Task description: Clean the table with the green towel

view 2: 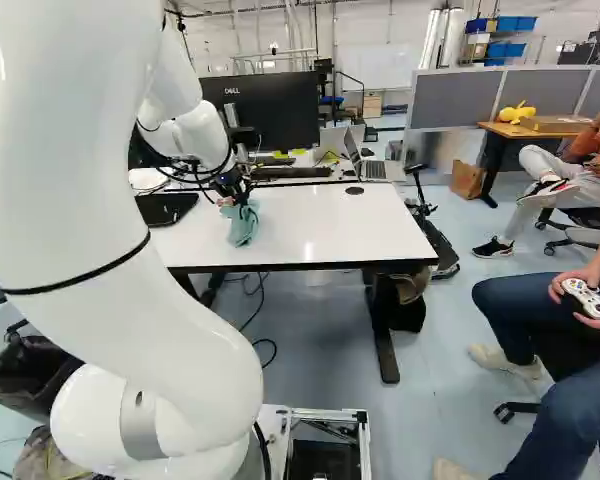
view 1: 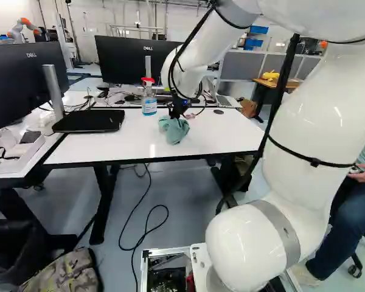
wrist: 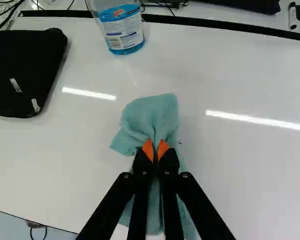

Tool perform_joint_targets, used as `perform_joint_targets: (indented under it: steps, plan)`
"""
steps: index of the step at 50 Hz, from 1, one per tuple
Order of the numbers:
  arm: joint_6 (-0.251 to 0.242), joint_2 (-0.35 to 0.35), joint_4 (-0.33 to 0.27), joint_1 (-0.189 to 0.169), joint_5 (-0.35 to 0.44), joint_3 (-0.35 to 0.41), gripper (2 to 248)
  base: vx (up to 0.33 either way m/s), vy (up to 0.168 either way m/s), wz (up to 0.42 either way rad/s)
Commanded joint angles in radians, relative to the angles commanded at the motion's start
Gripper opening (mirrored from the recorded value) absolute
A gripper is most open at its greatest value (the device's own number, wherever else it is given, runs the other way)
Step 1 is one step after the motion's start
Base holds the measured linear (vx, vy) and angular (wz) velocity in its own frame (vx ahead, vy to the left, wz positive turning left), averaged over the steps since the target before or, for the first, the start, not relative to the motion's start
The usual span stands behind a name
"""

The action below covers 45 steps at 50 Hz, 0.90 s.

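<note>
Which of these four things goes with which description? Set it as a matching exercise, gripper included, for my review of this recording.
Things:
1. Spray bottle
2. Green towel
3. Gripper
4. Flat black object

Descriptions:
A. Black, shut on cloth
B. On the white tabletop, left of the bottle in the left base view
C. Red on top, blue liquid inside
D. Bunched, pinched between two orange pads

Right pairs: 1-C, 2-D, 3-A, 4-B
</note>
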Motion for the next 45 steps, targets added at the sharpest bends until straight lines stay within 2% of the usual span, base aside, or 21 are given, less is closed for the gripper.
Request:
perform_joint_targets:
  steps: [21, 32, 45]
  plan:
    - [0.000, -0.004, 0.027, 0.069, -0.023, -0.005, 31, 0.000, 0.000, 0.000]
    - [0.000, 0.019, 0.039, 0.067, -0.030, 0.020, 31, 0.000, 0.000, 0.000]
    - [0.000, 0.049, 0.038, 0.031, -0.002, 0.052, 31, 0.000, 0.000, 0.000]
